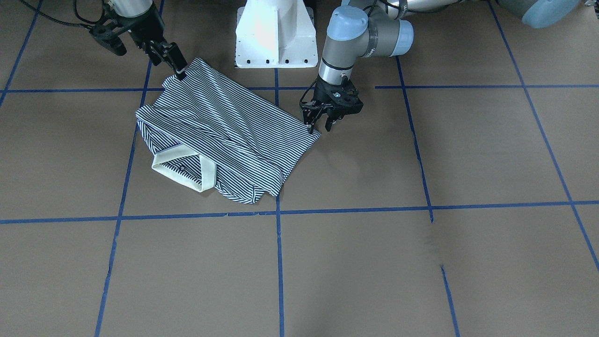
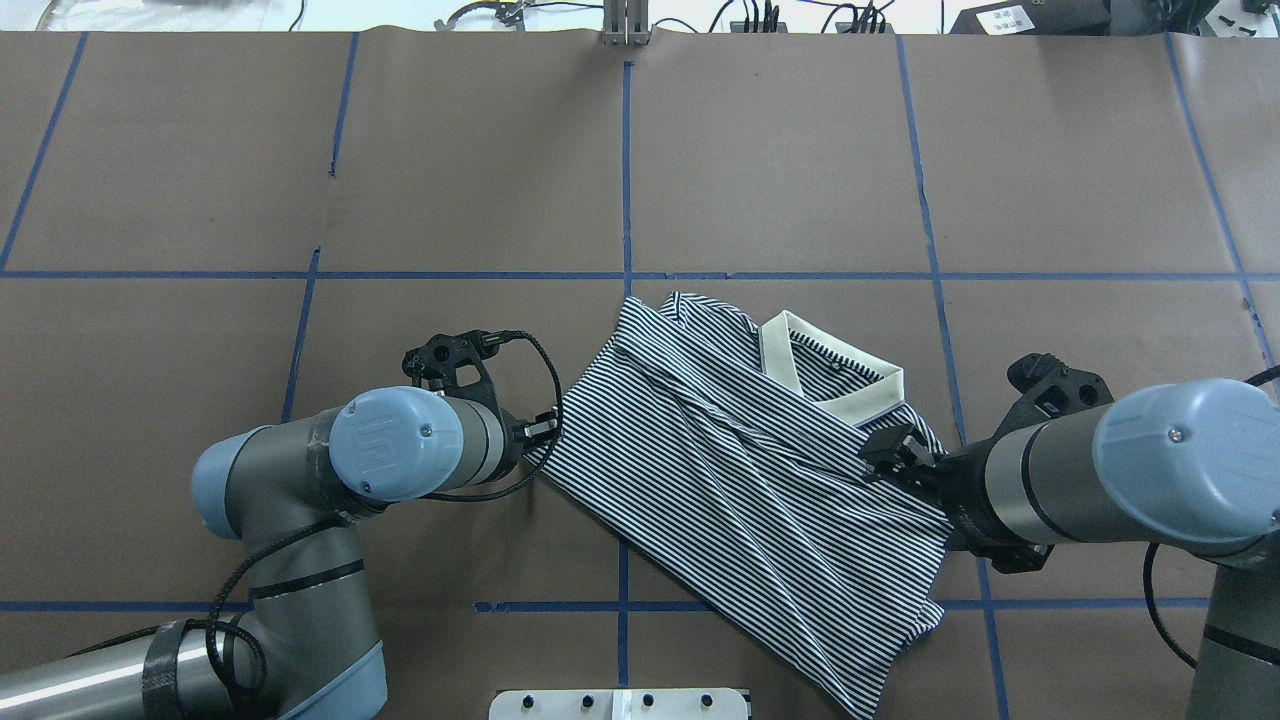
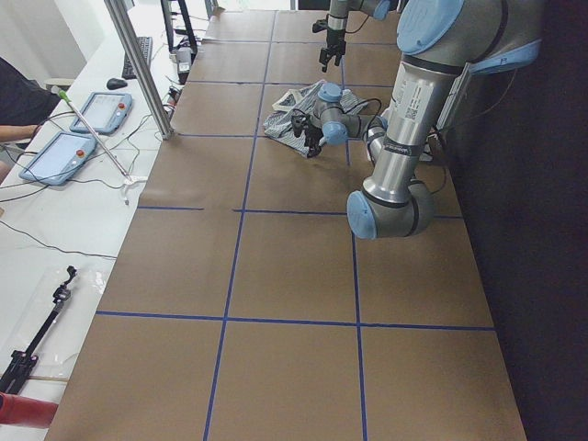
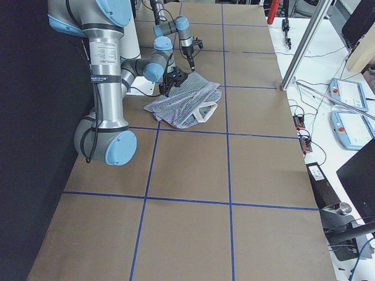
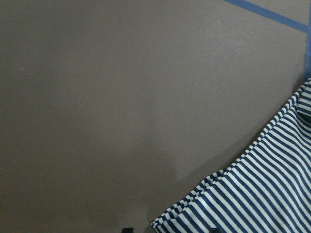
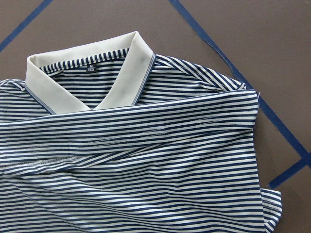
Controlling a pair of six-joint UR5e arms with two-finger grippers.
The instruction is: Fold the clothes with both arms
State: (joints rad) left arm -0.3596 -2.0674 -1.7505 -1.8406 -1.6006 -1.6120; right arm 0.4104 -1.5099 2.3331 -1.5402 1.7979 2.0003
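Note:
The striped polo shirt (image 1: 224,126) lies folded on the brown table, its cream collar (image 1: 206,173) towards the far side. It also shows in the overhead view (image 2: 740,470). My left gripper (image 1: 319,127) is open and low, at the shirt's corner nearest my left arm. The left wrist view shows that corner (image 5: 262,194) at its bottom edge. My right gripper (image 1: 173,63) looks open and hovers at the shirt's edge on my right side, holding nothing. The right wrist view looks down on the collar (image 6: 131,73) and the folded body (image 6: 146,165). No fingers show there.
The white pedestal base (image 1: 273,35) stands just behind the shirt at the near table edge. Blue tape lines (image 2: 627,180) grid the brown surface. A side bench with tablets (image 3: 92,110) and cables runs along the table's far edge.

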